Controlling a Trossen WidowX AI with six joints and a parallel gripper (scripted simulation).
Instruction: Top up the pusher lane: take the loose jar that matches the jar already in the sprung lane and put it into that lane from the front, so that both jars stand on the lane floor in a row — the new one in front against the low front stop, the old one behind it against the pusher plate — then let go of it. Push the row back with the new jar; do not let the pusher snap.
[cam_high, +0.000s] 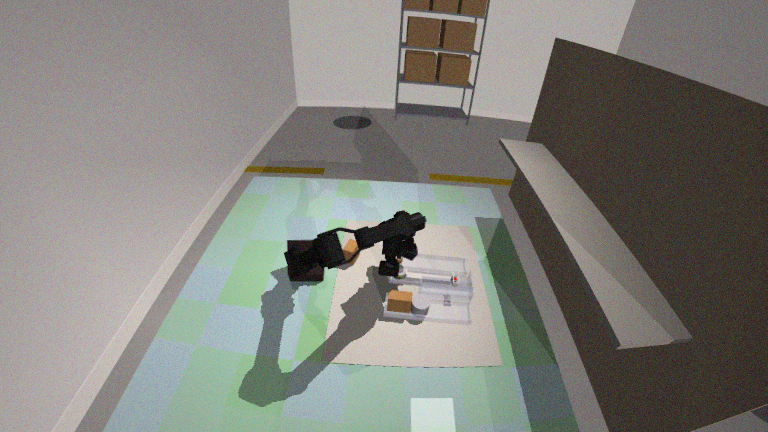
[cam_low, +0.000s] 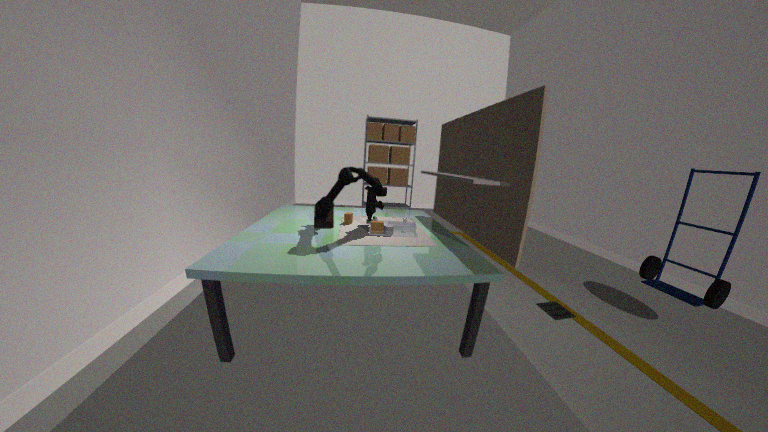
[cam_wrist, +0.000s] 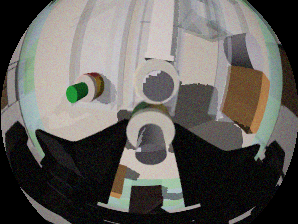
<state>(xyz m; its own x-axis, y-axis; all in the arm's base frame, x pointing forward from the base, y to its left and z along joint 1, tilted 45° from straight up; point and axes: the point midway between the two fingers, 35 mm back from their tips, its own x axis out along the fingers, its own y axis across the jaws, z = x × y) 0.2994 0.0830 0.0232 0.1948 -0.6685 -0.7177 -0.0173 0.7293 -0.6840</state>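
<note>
We have the gripper (cam_wrist: 152, 137) closed about halfway onto the loose jar (cam_wrist: 152, 135), a pale, short cylinder that sits right between the fingers, seen from above in the wrist view. Just ahead of the gripper stands its match, the jar already in the lane (cam_wrist: 157, 83), and beyond that the sprung lane (cam_wrist: 160, 30) runs away from us as a pale strip between clear walls. In the top view the gripper (cam_high: 387, 267) hangs at the front mouth of the rack; whether our jar already touches the lane floor or the other jar we cannot tell, the view being too coarse.

We judge the jar rigid and light, with a smooth round wall that could slip or twist in a two-finger hold. So we would keep the grip across its middle, low enough that the spring's push does not tip it. The push back should be slow and straight, since a sideways slip could let the pusher snap forward.

Off to the gripper's left lies a green-capped jar (cam_wrist: 83, 90), and to its right a brown box (cam_wrist: 241, 99); neither concerns us.
</note>
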